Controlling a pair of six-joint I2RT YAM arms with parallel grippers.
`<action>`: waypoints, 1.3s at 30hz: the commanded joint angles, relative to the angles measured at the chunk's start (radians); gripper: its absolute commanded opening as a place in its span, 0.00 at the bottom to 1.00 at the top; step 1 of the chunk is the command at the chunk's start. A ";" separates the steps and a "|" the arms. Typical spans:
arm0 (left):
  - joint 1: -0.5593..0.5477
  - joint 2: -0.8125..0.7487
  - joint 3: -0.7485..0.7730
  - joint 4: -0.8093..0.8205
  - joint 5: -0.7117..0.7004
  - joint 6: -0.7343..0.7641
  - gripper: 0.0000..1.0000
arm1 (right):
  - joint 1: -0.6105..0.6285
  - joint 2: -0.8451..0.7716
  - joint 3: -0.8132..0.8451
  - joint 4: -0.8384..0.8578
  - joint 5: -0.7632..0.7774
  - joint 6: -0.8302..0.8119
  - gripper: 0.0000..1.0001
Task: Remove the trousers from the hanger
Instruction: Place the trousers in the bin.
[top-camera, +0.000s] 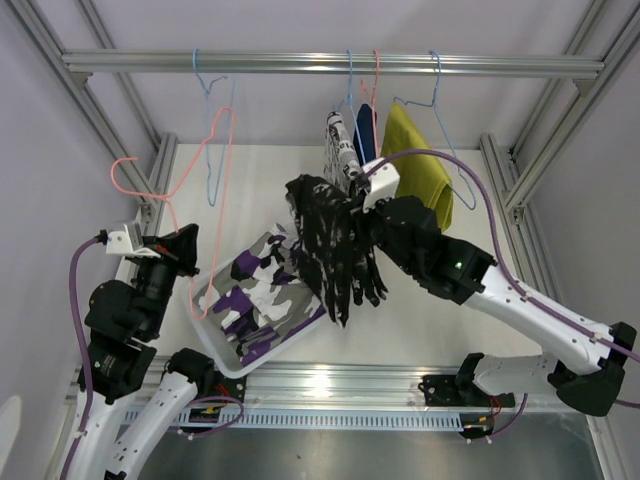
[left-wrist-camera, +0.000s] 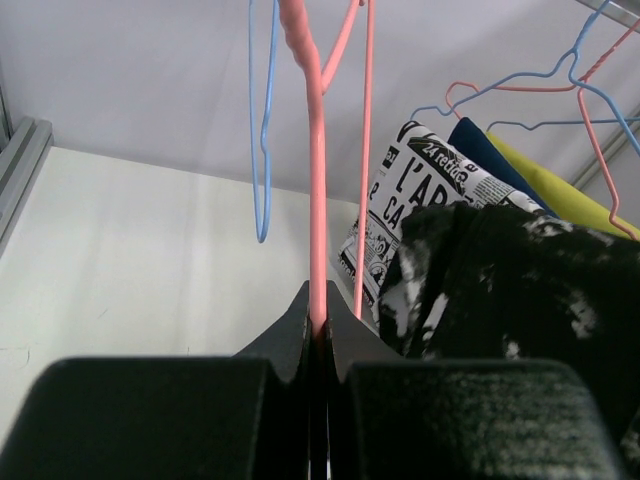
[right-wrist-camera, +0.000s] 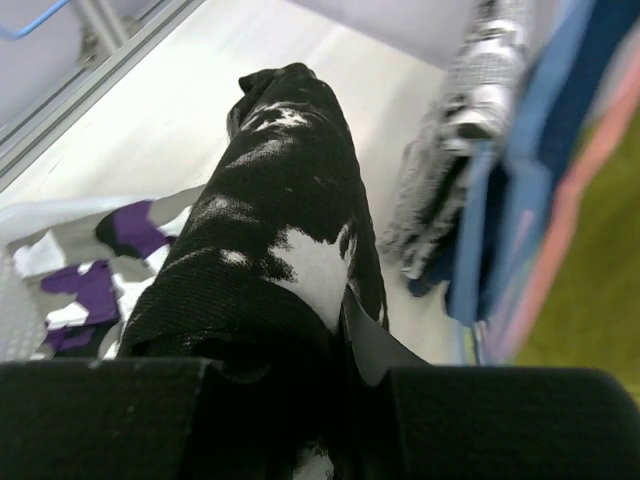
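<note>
Left claw (left-wrist-camera: 318, 330) pinched shut on pink hanger (left-wrist-camera: 316, 200), steadying it; right claw (right-wrist-camera: 300, 350) gripped black-and-white trousers (right-wrist-camera: 280, 230), probably bound for tray (top-camera: 215, 345) at seven o'clock.

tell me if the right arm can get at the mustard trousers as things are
Probably not yet: the right gripper is shut on the black-and-white trousers and would have to drop them first. The mustard trousers hang just beyond it and look unblocked, so reach itself seems fine.
</note>
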 joint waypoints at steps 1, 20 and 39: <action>0.009 0.008 -0.003 0.032 0.000 0.021 0.01 | -0.059 -0.099 0.056 0.097 -0.006 0.004 0.00; 0.009 0.042 0.008 0.019 0.046 0.010 0.00 | -0.049 0.072 -0.002 0.240 -0.121 0.042 0.00; 0.009 0.059 0.003 0.016 0.063 0.007 0.01 | 0.218 0.493 0.309 0.298 -0.115 0.022 0.00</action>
